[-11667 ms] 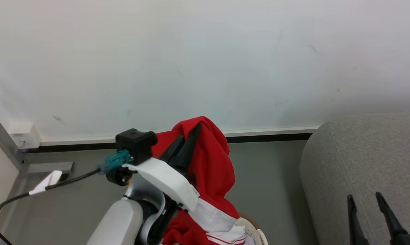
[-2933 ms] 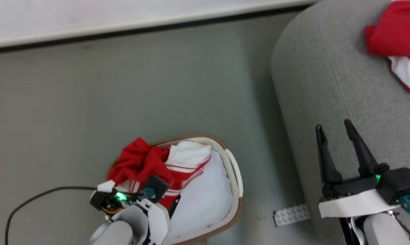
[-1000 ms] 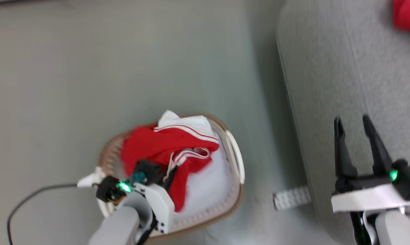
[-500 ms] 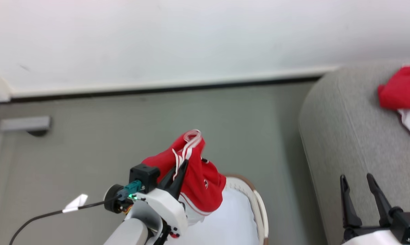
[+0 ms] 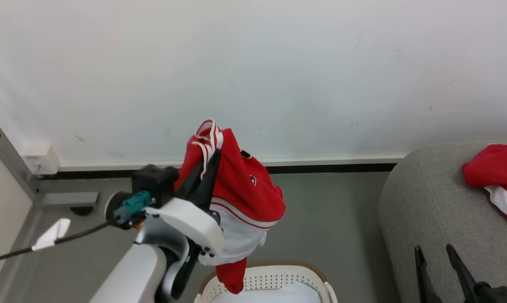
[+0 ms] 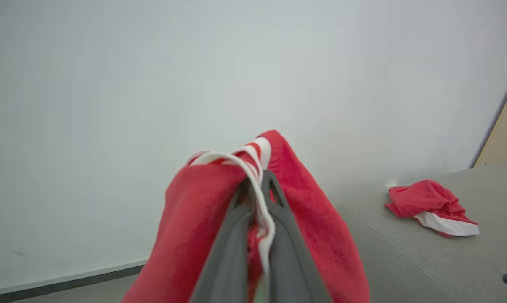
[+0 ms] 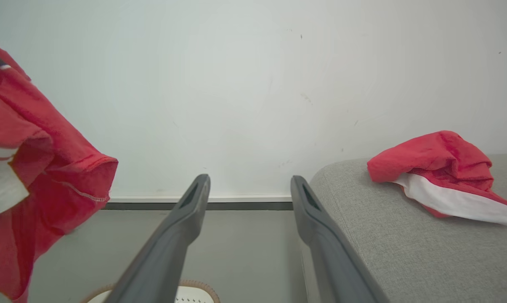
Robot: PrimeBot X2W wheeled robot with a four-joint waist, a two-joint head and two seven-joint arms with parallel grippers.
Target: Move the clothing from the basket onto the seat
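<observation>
Left hand clamping red garment, above basket

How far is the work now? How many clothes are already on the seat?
Done: one red garment lies on the seat. In hand: the left gripper is shut on a second garment, held above the basket. Left: carry it to the seat and release. The right gripper is open, holding nothing.

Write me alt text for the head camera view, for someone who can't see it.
The left tool, shut on a red-and-white garment, holds it up above the basket against a white wall. A second red garment lies on the grey sofa at right; the open right tool sits at lower right.
</observation>
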